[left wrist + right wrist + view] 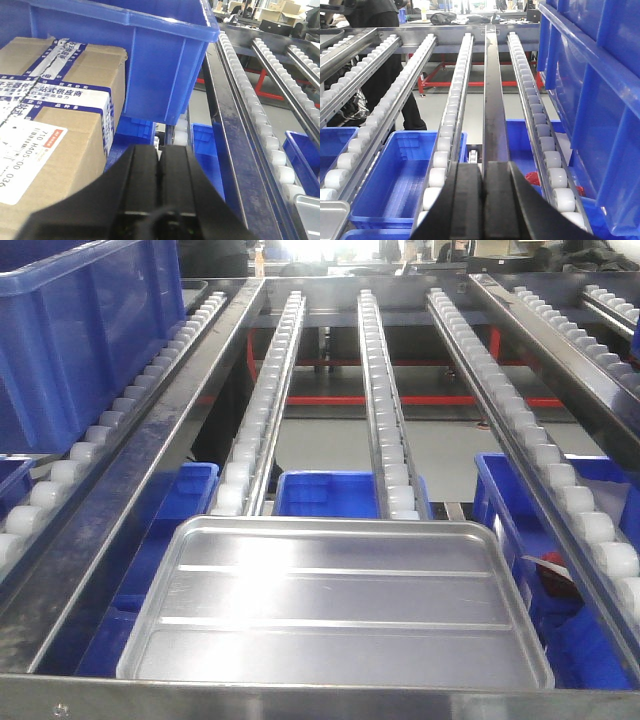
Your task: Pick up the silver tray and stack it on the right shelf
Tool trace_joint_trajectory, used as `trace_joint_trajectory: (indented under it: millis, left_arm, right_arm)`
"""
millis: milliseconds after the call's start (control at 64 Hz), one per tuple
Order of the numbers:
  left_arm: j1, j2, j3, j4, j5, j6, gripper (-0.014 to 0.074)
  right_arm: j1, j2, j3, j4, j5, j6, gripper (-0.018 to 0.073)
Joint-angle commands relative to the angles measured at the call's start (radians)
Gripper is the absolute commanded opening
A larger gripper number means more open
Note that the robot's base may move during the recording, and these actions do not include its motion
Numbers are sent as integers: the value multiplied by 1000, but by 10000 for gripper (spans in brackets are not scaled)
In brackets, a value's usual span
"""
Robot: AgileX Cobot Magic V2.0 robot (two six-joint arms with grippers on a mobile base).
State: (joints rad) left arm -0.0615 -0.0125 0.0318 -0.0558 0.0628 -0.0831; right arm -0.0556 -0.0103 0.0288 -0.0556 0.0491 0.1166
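Note:
The silver tray (335,605) lies flat on the roller rails of the shelf, just behind the shiny front crossbar (300,702). It has two long ridges across its floor. A corner of it shows in the left wrist view (308,214) and in the right wrist view (329,219). My left gripper (160,151) is shut and empty, left of the tray, facing a blue crate. My right gripper (484,169) is shut and empty, right of the tray, over a steel rail (494,115). Neither gripper shows in the front view.
A large blue crate (80,330) sits on the left lane, with taped cardboard boxes (45,135) beside it. Another blue crate (600,100) fills the right lane. Blue bins (345,495) stand below the rack. White roller rails (385,410) run away from me.

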Motion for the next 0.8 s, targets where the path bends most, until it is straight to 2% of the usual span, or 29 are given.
trace_joint_trajectory:
  millis: [0,782]
  left_arm:
    - [-5,-16,17,-8,-89,2,-92]
    - [-5,-16,17,-8,-121,2,-92]
  right_arm:
    - [-5,-22,-18,-3,-91,-8,57]
    - [-5,-22,-18,-3,-102,-8,57]
